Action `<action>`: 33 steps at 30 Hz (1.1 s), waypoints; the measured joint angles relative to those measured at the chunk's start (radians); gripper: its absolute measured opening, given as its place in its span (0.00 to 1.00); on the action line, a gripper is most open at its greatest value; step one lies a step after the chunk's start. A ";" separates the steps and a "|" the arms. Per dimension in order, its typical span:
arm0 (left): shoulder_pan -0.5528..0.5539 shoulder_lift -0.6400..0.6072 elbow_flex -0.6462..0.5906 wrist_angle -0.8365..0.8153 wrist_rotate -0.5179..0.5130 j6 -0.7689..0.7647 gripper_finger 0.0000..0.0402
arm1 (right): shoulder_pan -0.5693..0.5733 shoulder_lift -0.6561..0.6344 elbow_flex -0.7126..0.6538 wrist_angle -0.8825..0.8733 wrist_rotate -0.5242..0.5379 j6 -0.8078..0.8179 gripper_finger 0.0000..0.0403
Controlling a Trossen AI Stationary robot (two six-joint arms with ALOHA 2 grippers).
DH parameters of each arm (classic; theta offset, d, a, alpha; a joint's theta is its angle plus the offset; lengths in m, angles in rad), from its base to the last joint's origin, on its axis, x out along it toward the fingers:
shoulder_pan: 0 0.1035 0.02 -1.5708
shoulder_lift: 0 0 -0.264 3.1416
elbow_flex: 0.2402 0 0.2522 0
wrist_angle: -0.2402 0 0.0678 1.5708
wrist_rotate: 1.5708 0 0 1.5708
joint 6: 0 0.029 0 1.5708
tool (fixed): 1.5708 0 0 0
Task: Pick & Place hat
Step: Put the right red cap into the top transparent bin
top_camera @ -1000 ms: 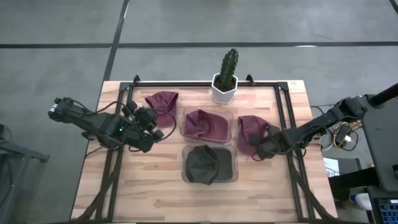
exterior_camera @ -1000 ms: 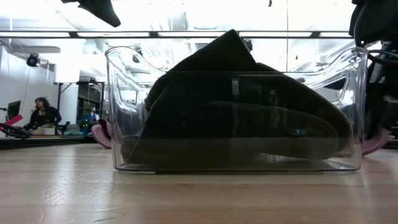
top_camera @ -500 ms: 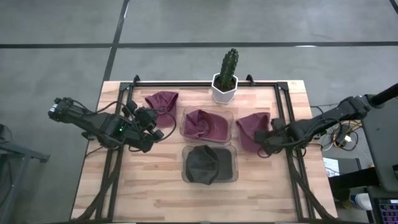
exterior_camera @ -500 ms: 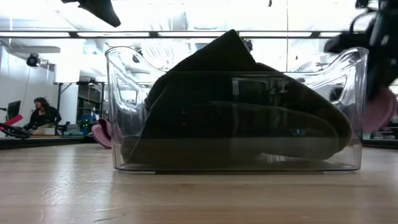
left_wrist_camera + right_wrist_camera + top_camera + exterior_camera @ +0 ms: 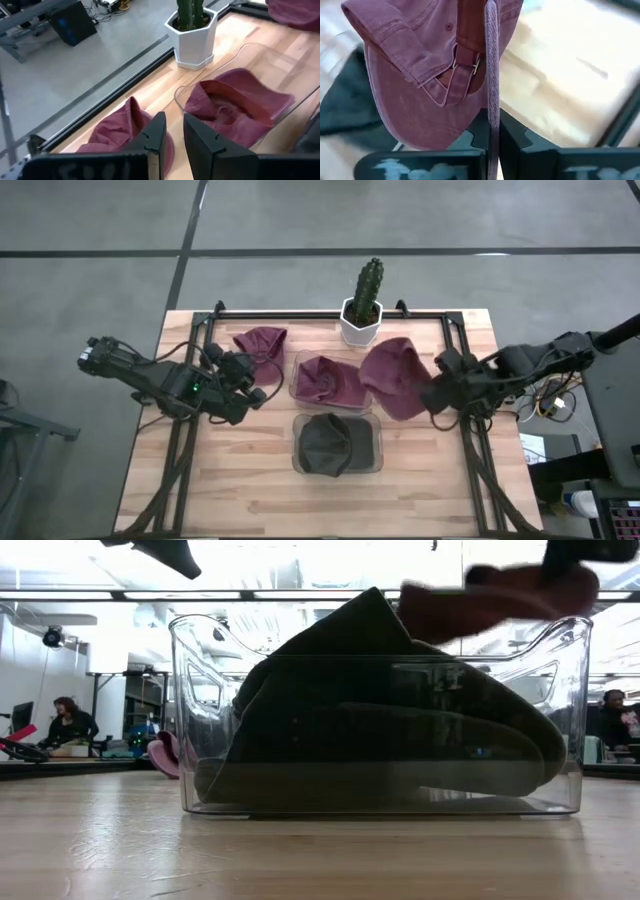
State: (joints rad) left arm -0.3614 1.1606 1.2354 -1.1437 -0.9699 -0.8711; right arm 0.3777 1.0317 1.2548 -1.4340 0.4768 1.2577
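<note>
My right gripper (image 5: 432, 392) is shut on a maroon hat (image 5: 395, 378), which hangs in the air by the right end of the far clear bin (image 5: 298, 360). The low view shows this hat (image 5: 480, 600) high above the near bin (image 5: 200, 690). A second maroon hat (image 5: 330, 380) lies in the far bin, and a black hat (image 5: 330, 445) fills the near bin. A third maroon hat (image 5: 260, 342) rests on the table at the far left. My left gripper (image 5: 252, 385) hovers beside that hat with a narrow gap between its fingers, touching nothing. My right gripper pinches a thin edge of the hat (image 5: 493, 95) between its two fingers, seen edge-on, next to the buckle strap (image 5: 465, 60). Whether that edge is the brim or the rim, I cannot tell. The hat is lifted clear of the table, with its crown (image 5: 415, 100) bulging to one side.
A cactus in a white pot (image 5: 362, 308) stands at the table's far edge behind the bins. A black frame rail (image 5: 450, 350) runs around the tabletop. Bare wood lies near the front edge (image 5: 300, 505). People sit far off in the room (image 5: 68, 725).
My right gripper has risen, carrying the maroon hat with it. The hat lay on the table right of the far bin. It is now lifted clear and has spread out near that bin's right end.
</note>
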 joint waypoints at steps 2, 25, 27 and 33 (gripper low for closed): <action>0.000 0.000 0.000 0.024 0.001 -0.001 0.15 | -0.014 0.003 0.052 -0.003 0.007 -0.132 0.03; 0.000 0.002 0.000 0.081 0.037 -0.234 0.15 | -0.377 0.187 0.308 0.245 -0.169 -1.375 0.03; 0.000 0.002 0.000 0.081 0.045 -0.244 0.15 | -0.409 0.228 0.326 0.246 -0.205 -1.421 0.03; 0.000 0.002 0.000 0.081 0.065 -0.262 0.15 | -0.500 0.340 0.382 0.268 -0.286 -1.509 0.03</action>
State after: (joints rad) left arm -0.3614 1.1629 1.2354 -1.0622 -0.9052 -1.1332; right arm -0.1222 1.3720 1.6370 -1.1662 0.1912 -0.2513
